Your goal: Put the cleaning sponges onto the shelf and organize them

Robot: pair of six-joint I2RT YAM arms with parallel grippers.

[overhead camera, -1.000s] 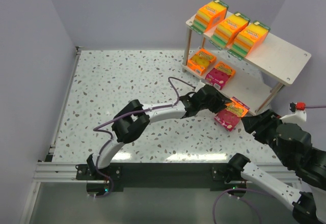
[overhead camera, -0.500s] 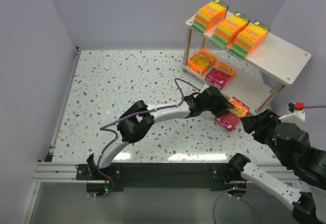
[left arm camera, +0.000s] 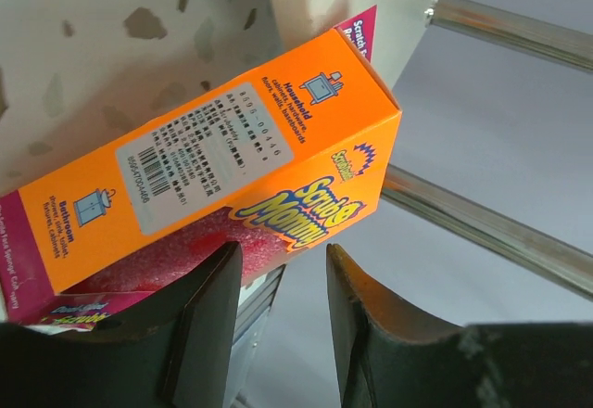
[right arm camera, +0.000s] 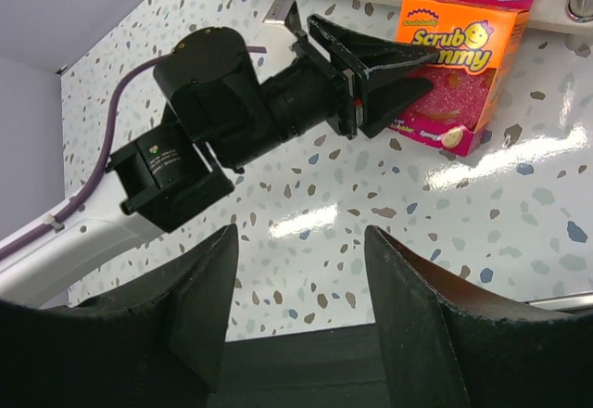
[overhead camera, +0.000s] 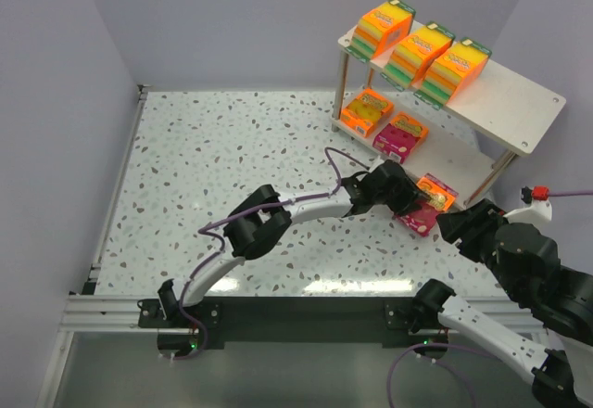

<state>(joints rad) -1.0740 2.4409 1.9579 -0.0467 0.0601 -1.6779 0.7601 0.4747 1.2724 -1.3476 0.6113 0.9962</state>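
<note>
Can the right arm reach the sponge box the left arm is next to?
Probably yes: the right tool is open and faces the sponge box with nothing between them, though the left tool is at its edge.

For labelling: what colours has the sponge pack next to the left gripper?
Sponge pack: orange and magenta-pink; best in right wrist view.

The top camera looks down from high over the near side onto the white speckled table point(overhead camera: 232, 148). The left wrist camera sits very close to a flat orange and pink sponge pack point(left arm camera: 250, 176). The right wrist camera looks from farther back, higher up, with that same pack at upper right.
</note>
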